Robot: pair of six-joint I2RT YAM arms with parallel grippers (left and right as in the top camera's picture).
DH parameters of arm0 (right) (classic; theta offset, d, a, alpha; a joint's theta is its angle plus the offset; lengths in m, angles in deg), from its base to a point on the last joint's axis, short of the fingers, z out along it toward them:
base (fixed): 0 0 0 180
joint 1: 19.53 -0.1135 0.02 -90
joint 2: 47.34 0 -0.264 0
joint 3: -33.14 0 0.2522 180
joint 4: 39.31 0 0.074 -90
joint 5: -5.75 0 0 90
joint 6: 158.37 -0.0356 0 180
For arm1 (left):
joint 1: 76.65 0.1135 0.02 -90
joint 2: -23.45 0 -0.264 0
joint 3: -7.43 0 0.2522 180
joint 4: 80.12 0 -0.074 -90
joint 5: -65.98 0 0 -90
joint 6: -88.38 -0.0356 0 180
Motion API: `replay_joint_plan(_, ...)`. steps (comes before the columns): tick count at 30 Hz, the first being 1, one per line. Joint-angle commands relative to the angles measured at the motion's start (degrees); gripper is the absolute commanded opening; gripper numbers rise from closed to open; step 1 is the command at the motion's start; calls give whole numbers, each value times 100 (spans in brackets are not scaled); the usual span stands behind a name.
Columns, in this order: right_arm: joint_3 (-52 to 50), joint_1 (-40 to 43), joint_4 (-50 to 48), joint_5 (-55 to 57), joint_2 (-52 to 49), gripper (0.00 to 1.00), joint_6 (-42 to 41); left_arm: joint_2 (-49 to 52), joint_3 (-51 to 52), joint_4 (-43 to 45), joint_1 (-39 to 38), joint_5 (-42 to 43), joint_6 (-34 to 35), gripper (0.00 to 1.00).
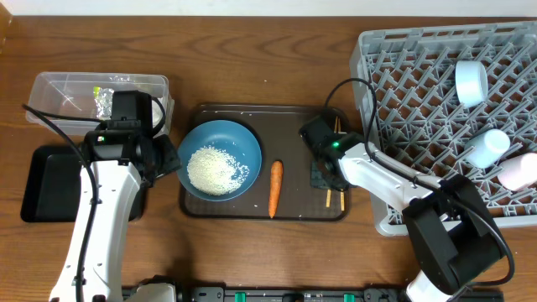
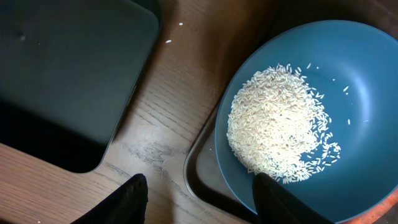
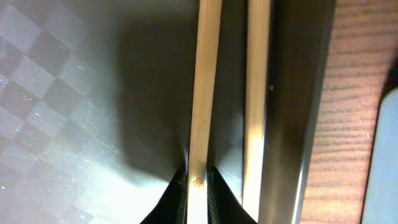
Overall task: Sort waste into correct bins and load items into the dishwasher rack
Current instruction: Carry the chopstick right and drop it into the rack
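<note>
One wooden chopstick [image 3: 202, 93] is pinched in my right pincer [image 3: 197, 186], its twin [image 3: 256, 93] just beside it, on the brown tray [image 3: 74, 93], centre-right of the overhead view. My left pincer [image 2: 202, 202] hangs wide over the rice bowl [image 2: 354, 68] rim.

Likely a robot lab bench with kitchen props, wood-grain table [image 1: 252, 50], cabled arms [image 1: 92, 218], grey dishwasher rack [image 1: 403, 84] beside the right gripper [image 1: 324, 169], serving tray [image 1: 298, 195] beneath it.
</note>
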Motion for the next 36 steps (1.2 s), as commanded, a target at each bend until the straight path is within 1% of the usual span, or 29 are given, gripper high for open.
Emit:
replay_joint_plan(1,-232,-17,76,-4,-131,6,-122,-31,-11,-15,26,-26,52,56)
replay_joint_plan(5,-229,-17,68,-87,-131,1,-122,-31,-11,-15,26,-28,52,55)
replay_joint_plan(11,-129,-11,101,-173,-111,1,-50,-31,-11,-15,26,-26,52,56)
replay_joint_plan(16,317,98,573,-173,243,1,275,-31,-11,-15,26,-26,52,55)
replay_joint_plan(22,885,428,1064,-168,1202,1,1121,-31,-11,-13,26,-26,52,56)
replay_joint_plan(28,997,1244,1554,-170,2105,1,2039,-31,-11,-13,26,-26,52,56)
replay_joint_plan(33,953,1915,2063,-173,2124,1,3077,-31,-11,-13,26,-28,52,56)
replay_joint_plan(36,807,2149,2153,-173,2050,1,3381,-31,-11,-11,26,-28,50,56)
